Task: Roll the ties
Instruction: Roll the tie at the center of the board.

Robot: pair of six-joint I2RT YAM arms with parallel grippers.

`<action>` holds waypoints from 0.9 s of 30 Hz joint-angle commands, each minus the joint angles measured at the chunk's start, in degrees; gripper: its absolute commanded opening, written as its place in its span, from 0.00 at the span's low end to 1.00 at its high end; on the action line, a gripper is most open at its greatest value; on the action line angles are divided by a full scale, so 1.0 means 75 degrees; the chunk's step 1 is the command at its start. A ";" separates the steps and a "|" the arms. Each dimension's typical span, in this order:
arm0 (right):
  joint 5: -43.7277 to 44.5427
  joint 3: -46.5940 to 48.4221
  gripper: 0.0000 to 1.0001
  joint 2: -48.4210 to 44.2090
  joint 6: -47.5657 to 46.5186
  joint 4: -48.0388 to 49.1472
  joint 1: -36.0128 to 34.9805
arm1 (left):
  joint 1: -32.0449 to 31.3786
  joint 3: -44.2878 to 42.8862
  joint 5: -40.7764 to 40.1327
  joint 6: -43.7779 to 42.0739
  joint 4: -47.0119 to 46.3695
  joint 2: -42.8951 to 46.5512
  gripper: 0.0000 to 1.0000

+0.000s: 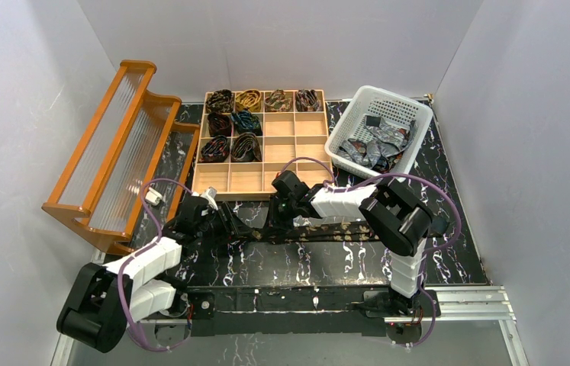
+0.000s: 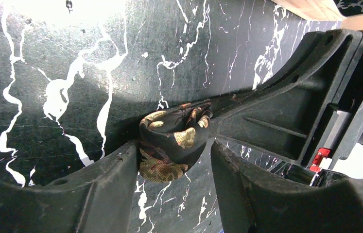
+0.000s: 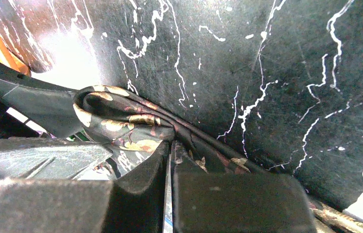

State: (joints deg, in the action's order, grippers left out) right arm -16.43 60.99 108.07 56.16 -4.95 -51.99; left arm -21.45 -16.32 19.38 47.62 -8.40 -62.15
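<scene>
The left pincer [image 2: 174,145] stands spread, its black ribbed plastic fingers [image 2: 106,189] on either side of a small coil. One finger touches the coil and the other stands just beside it. The coil is the rolled end of a dark brown tie [image 2: 162,167], glossy woven fabric with gold and maroon paisley figures, lying on the table between the two arms.

The right pincer [image 3: 169,148] is pressed together on the same tie [image 3: 121,121], pinching its folded layers right beside the coil, so that both pincers meet at one spot.

From there the unrolled length [image 1: 342,236] runs flat and straight toward the robot's right, its long axis roughly parallel to the near edge. It lies on a black marble-patterned table [image 1: 449,229] with white veins.

Beyond, a pale wooden tray [image 1: 297,156] divided into square compartments holds rolled ties [image 1: 220,101] in its far-left cells. To its right a white perforated plastic basket [image 1: 388,93] holds loose ties [image 1: 377,145], grey-silver. An orange wooden rack [image 1: 114,145] with ribbed clear panels leans at the left.
</scene>
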 commanded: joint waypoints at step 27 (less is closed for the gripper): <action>-0.0090 0.0093 0.10 0.0727 -0.0105 -0.0752 0.0119 | 0.0013 0.0278 -0.0557 -0.0810 0.0261 -0.0305 0.48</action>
State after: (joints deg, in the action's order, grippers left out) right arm -19.46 62.22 109.89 55.59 -4.14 -50.96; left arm -21.52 -16.08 16.73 45.01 -8.62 -61.71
